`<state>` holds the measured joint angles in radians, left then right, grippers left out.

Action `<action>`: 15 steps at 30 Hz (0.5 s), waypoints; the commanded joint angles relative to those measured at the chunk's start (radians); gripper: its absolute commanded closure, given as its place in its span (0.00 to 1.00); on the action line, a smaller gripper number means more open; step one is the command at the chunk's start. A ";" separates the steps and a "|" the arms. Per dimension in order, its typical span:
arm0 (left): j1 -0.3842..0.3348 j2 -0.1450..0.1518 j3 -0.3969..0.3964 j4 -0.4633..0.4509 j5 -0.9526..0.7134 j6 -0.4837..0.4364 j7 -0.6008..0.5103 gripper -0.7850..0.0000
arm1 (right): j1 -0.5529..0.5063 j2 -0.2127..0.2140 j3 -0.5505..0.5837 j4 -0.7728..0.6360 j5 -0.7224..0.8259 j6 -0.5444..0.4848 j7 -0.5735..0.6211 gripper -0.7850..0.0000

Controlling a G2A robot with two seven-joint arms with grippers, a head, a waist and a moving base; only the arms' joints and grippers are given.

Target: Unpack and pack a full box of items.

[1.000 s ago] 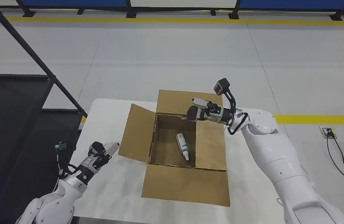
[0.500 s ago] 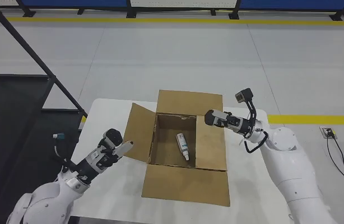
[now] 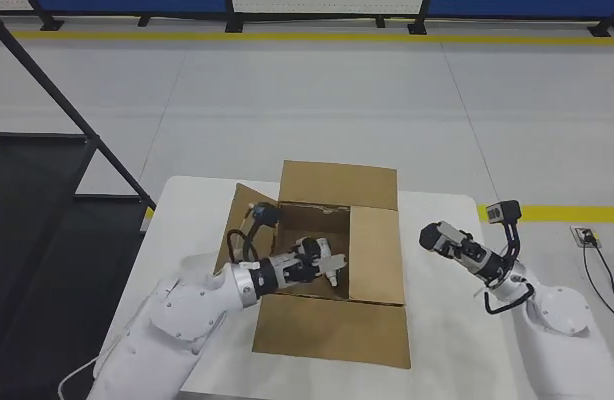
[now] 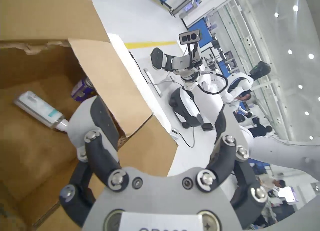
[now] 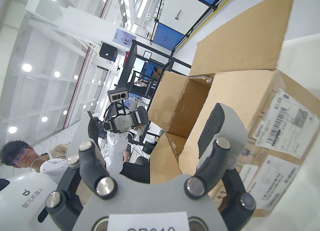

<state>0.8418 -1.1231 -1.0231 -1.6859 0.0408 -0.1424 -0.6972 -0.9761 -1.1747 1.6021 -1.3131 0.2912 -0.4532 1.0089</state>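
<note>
Cardboard box (image 3: pixel 337 185) sits open in the middle of my white table (image 3: pixel 187 215), with three flaps turned outward and the right one folded inward over part of the opening. From the top view I can see my left arm reaching in over the left flap, and the left gripper (image 3: pixel 325 264) is inside the opening, well above the box floor.

On the left wrist view, the left gripper (image 4: pixel 158 111) has its fingers (image 4: pixel 100 117) spread wide with nothing between them. Just beyond one fingertip a white bottle (image 4: pixel 37 112) with a teal band lies on its side on the cardboard floor. Its cap end points toward that finger, but the two don't touch. A purple can (image 4: pixel 81 88) stands farther in, close to the right wall and partly hidden behind the right flap (image 4: pixel 112 84).

My right arm is off to the right of the box, well apart from it. The right gripper (image 3: pixel 434 237) is above the table, level with the box's right flap and pointing toward it. On the right wrist view, the right gripper (image 5: pixel 153 114) is also spread and holds nothing. That view faces the outer side wall of the box, where printed shipping labels (image 5: pixel 287 117) are stuck on.
</note>
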 commanded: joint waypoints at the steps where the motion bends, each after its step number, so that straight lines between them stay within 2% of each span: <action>1: -0.012 -0.002 0.013 0.014 -0.002 0.008 -0.005 0.00 | 0.002 0.000 -0.001 0.001 0.000 -0.001 0.000 0.00; 10: -0.004 -0.003 0.016 0.019 -0.004 0.015 -0.005 0.00 | 0.002 0.000 -0.001 0.001 0.000 -0.001 0.000 0.00; 15: -0.046 -0.024 0.092 0.097 0.002 0.090 -0.030 0.00 | -0.019 0.004 0.006 -0.031 0.007 -0.015 -0.025 0.00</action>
<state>0.8108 -1.1411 -0.9527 -1.6106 0.0358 -0.0680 -0.7247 -0.9907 -1.1727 1.6030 -1.3406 0.2939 -0.4626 0.9841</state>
